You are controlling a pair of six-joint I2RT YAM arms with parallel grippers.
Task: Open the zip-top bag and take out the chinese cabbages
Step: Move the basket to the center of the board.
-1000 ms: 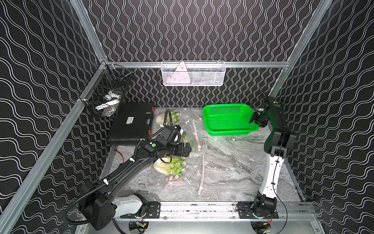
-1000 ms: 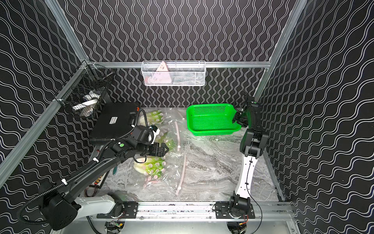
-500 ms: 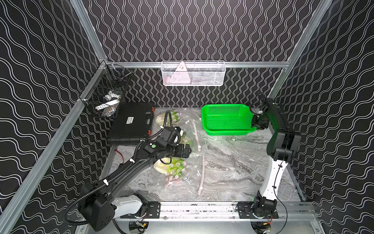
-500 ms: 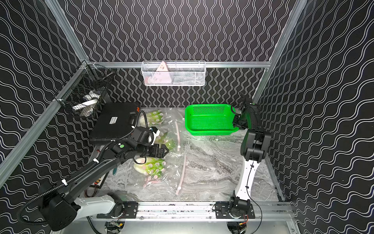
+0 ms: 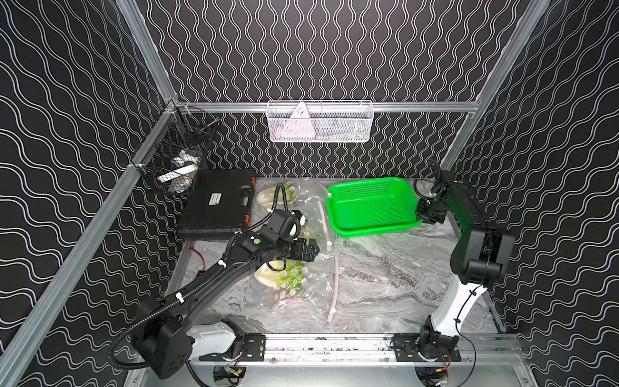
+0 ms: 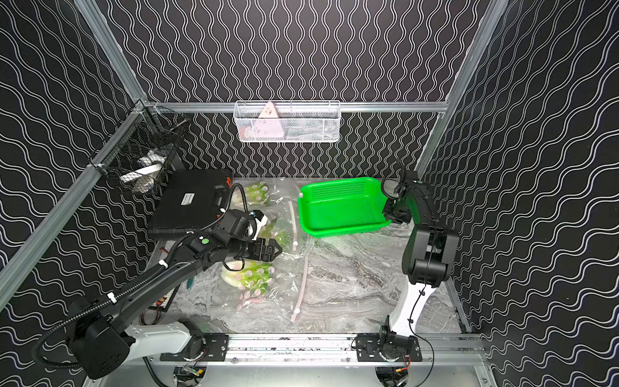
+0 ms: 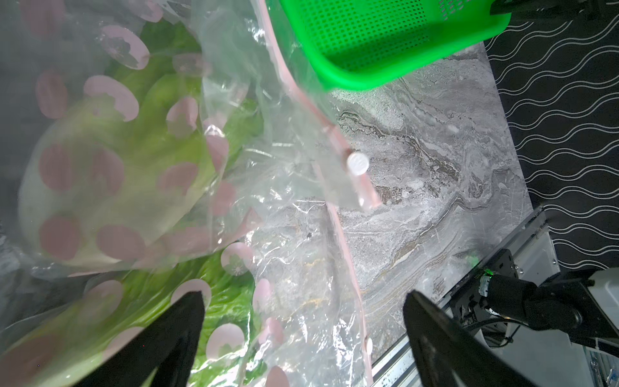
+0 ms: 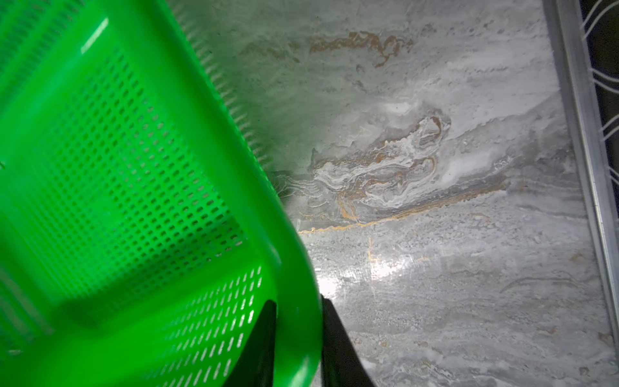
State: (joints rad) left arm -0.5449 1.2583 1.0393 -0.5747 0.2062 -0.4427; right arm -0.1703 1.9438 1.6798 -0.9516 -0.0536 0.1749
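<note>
- Clear plastic zip-top bags [image 5: 321, 281] with pink dots and pink zip strips lie on the grey marble bench [image 5: 385, 274], centre-left of both top views.
- 3 whitish, light-green chinese cabbages [image 5: 278, 274] sit inside them, one in each, from centre-left to upper centre.
- Left tool [image 5: 313, 249] hangs released, jaws wide, above the bags.
- Right tool [image 8: 298, 305] is clenched on the rim of the perforated green plastic basket [image 5: 368, 231], right of centre.

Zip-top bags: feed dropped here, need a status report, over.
Left claw open, above zip-top bags. Right claw shut on green basket rim. The chinese cabbages inside bags, none out. Only bag film in the way.
</note>
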